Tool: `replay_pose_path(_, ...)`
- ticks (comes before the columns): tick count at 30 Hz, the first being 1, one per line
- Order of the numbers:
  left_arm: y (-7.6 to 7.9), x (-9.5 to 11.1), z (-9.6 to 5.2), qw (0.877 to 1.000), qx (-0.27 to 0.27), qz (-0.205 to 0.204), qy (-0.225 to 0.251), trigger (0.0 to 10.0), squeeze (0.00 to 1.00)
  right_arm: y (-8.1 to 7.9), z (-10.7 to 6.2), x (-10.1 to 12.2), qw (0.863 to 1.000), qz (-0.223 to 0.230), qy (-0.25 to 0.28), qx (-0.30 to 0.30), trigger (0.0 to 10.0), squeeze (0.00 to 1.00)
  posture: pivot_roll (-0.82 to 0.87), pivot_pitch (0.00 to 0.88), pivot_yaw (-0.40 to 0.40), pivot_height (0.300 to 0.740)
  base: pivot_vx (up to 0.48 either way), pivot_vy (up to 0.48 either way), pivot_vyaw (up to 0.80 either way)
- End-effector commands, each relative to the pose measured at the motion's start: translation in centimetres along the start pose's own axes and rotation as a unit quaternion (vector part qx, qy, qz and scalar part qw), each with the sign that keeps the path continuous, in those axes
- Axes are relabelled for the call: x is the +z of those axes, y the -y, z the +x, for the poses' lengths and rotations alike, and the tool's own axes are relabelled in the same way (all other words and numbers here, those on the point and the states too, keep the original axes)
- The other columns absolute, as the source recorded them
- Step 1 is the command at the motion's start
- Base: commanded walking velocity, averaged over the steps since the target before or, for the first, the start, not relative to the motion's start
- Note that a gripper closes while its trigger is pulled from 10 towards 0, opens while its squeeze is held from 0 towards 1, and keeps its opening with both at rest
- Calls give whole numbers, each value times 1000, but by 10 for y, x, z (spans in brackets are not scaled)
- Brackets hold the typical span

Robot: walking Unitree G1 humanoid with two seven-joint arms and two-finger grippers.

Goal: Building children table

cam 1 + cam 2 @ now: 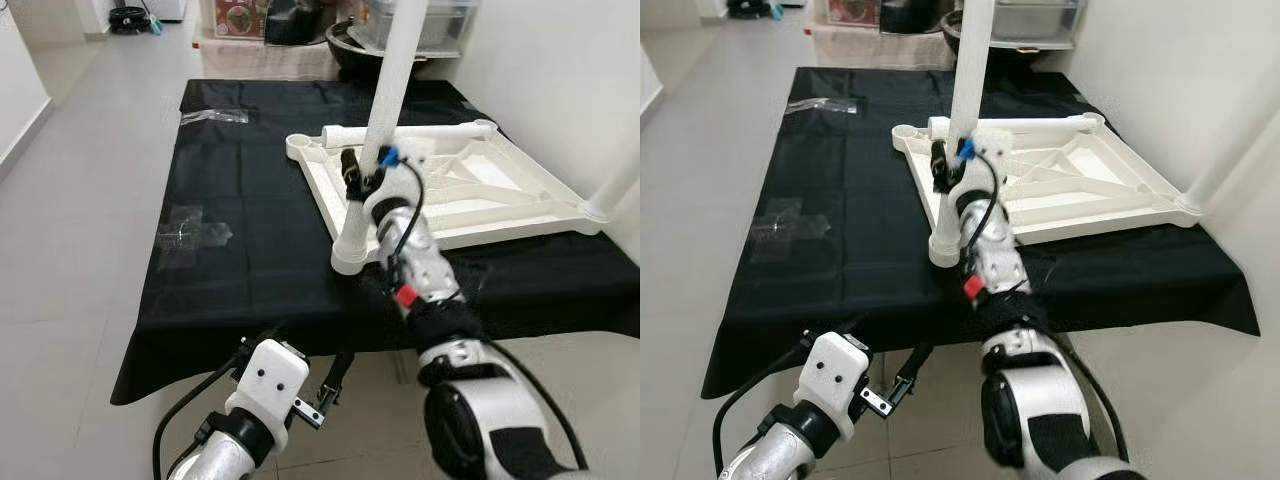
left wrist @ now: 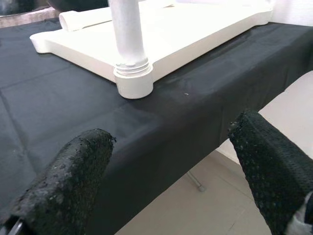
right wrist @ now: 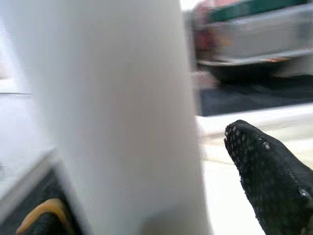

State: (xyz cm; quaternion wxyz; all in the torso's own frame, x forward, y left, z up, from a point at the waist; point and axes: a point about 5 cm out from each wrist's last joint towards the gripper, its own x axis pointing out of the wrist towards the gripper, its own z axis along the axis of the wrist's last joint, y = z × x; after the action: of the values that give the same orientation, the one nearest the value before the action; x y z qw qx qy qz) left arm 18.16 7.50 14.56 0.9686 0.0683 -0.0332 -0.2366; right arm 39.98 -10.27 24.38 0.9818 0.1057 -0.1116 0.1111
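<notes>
The white children's table top (image 1: 480,195) lies upside down on a black cloth. One white leg (image 1: 385,110) stands upright in the socket (image 1: 352,255) at the near-left corner. My right gripper (image 1: 368,168) straddles this leg partway up. In the right wrist view one black finger (image 3: 269,181) stands slightly off the blurred leg (image 3: 112,112), so the gripper is open around it. A second leg (image 1: 618,180) stands at the right corner. A third leg (image 1: 410,132) lies along the far edge. My left gripper (image 2: 166,181) hangs open just in front of the cloth's front edge, higher than the table top.
The black cloth (image 1: 240,250) covers a low table and has taped patches (image 1: 190,228) on its left side. The floor (image 1: 70,200) is grey tile. A white wall (image 1: 560,70) runs along the right. Boxes and a dark bowl (image 1: 350,45) stand behind the table.
</notes>
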Motion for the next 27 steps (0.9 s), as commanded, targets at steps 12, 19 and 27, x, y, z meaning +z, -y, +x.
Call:
replay_pose_path(12,-1,-4,1,1000,4,1,-12,10000,0,-33,-43,-22,819,99,-117,553,10000,0,144,102,-95,740,0,0,0)
replay_pose_path(19,0,-4,1,1000,2,1,-12,10000,0,-50,-32,-36,853,107,-115,498,0,0,151,103,-94,740,0,0,0)
replay_pose_path(27,0,-4,1,1000,4,0,-11,10000,0,-40,-15,-29,917,75,-81,383,0,0,145,104,-96,740,0,0,0)
